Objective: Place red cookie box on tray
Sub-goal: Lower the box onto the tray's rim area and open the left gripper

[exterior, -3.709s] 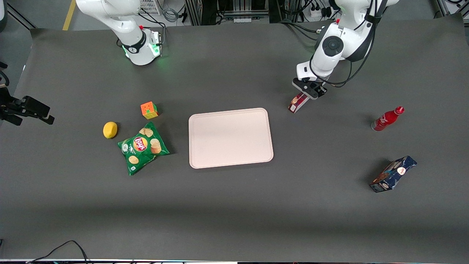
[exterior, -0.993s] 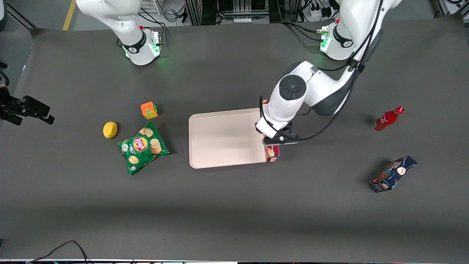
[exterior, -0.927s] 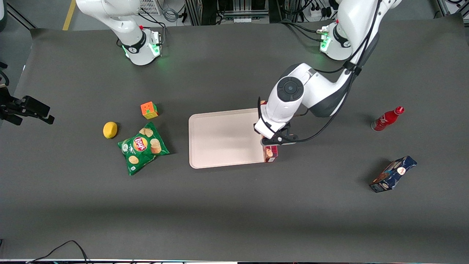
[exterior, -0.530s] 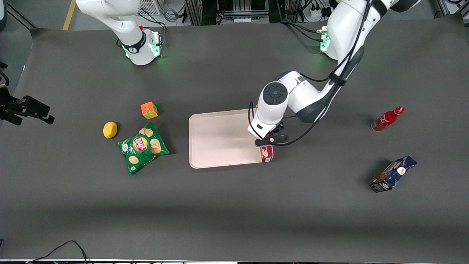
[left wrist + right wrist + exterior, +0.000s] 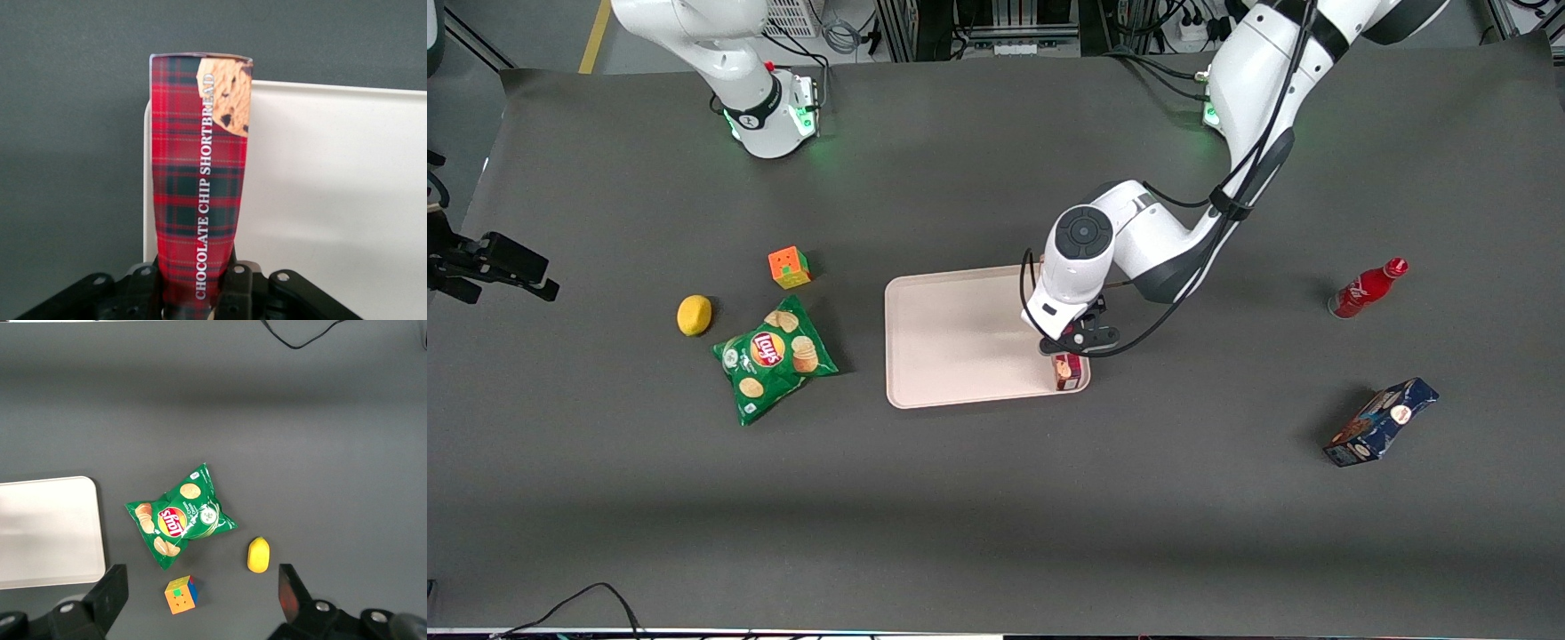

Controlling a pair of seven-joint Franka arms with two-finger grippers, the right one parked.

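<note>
My left gripper [image 5: 1069, 347] is shut on the red cookie box [image 5: 1067, 371], a slim dark-red plaid carton, and holds it level over the pale pink tray's [image 5: 960, 338] corner nearest the front camera, at the working arm's end. In the left wrist view the box [image 5: 199, 187] lies lengthwise between the black fingers [image 5: 237, 283], its printed side reading "Chocolate Chip Shortbread", with the tray [image 5: 333, 200] beneath and beside it. The tray's rim also shows in the right wrist view [image 5: 47, 533].
A green chip bag [image 5: 774, 356], a lemon [image 5: 694, 315] and a colour cube [image 5: 789, 267] lie toward the parked arm's end. A red soda bottle [image 5: 1368, 287] and a dark blue snack box [image 5: 1380, 423] lie toward the working arm's end.
The left gripper has carried the box from the table near the working arm's base to the tray, and in the last second shifted it only a little further over its corner.
</note>
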